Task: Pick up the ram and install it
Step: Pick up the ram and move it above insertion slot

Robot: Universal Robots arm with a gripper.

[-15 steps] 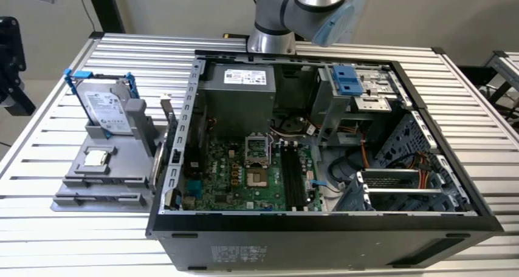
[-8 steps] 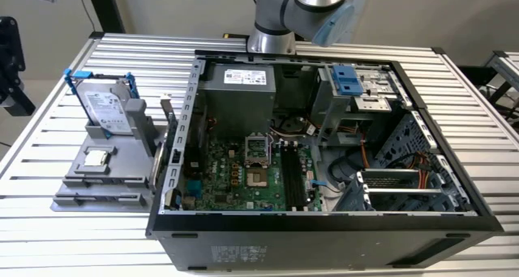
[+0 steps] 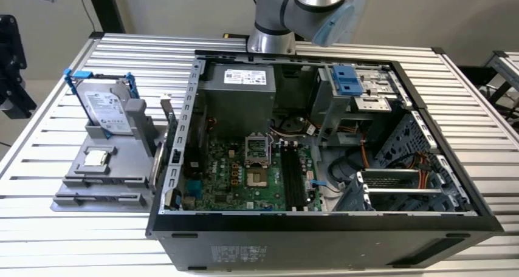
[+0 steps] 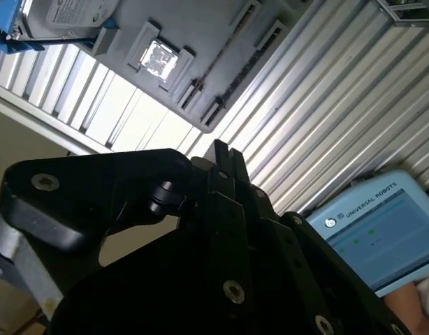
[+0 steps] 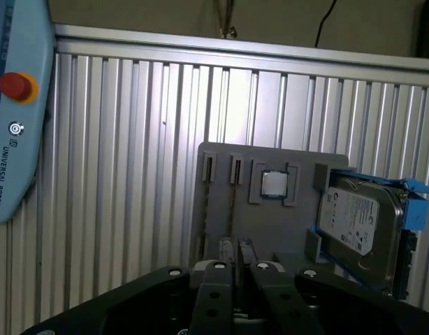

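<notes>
1. Desk (image 3: 48, 228): a slatted metal surface. A grey holder (image 3: 121, 195) lies flat on it at the exterior view's left.
2. Holder contents: a hard drive (image 3: 106, 107) in a blue bracket stands upright at the holder's far end. A small square processor (image 3: 96, 158) lies flat in a pocket just in front of the drive.
3. Ram: in the first wrist view the ram (image 5: 230, 209) stands on its long edge in the holder slot just beside the processor pocket, and it appears edge-on as a thin dark line. The second wrist view shows the ram (image 4: 218, 56) in the same slot. It sits in the holder, not in the case.
4. Computer case (image 3: 324, 228): it lies open on the desk, just beside the holder toward the exterior view's right. The green motherboard (image 3: 235, 180) faces up, with long black memory slots (image 3: 296, 177) beside it. A blue-fronted drive cage (image 3: 349, 82) sits at the far corner.
5. Arm (image 3: 284, 16): it rises behind the far wall of the case.
6. End effector (image 5: 235, 269): the black fingers (image 5: 218, 279) are pressed together with nothing between them. It hangs above the desk, apart from the holder and in line with the ram's slot. In the second wrist view the end effector (image 4: 221, 150) shows the same closed tips.
7. Teach pendant (image 5: 12, 105): pale blue with a red button, well apart from the holder.
</notes>
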